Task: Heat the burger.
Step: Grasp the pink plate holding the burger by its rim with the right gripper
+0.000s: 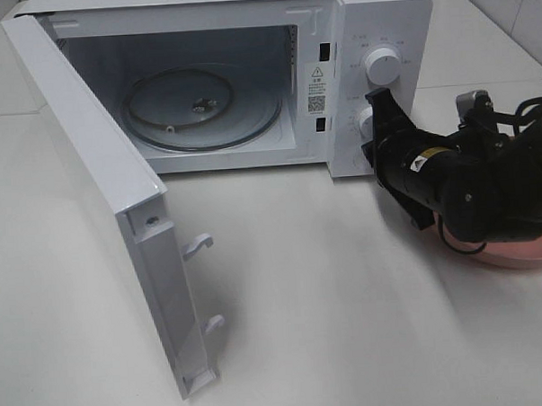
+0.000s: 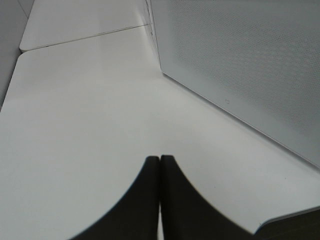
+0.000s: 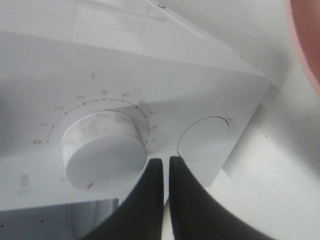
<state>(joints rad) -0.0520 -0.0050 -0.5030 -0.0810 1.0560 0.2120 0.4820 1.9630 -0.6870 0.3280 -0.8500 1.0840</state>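
The burger does not show in any view. The white microwave (image 1: 371,19) stands at the back with its door (image 1: 90,175) swung wide open; its glass turntable (image 1: 240,114) is bare. My right gripper (image 1: 377,101) is shut and empty, its tips right in front of the lower knob on the control panel. In the right wrist view the right gripper (image 3: 165,172) sits between the timer knob (image 3: 102,155) and a round button (image 3: 205,140). My left gripper (image 2: 160,172) is shut and empty, well above the table beside the door's outer face (image 2: 240,60). It is out of the exterior view.
A pink plate (image 1: 525,253) lies on the table at the right, mostly hidden under my right arm; its rim shows in the right wrist view (image 3: 307,45). The upper knob (image 1: 383,67) is uncovered. The open door reaches far out over the table's left front.
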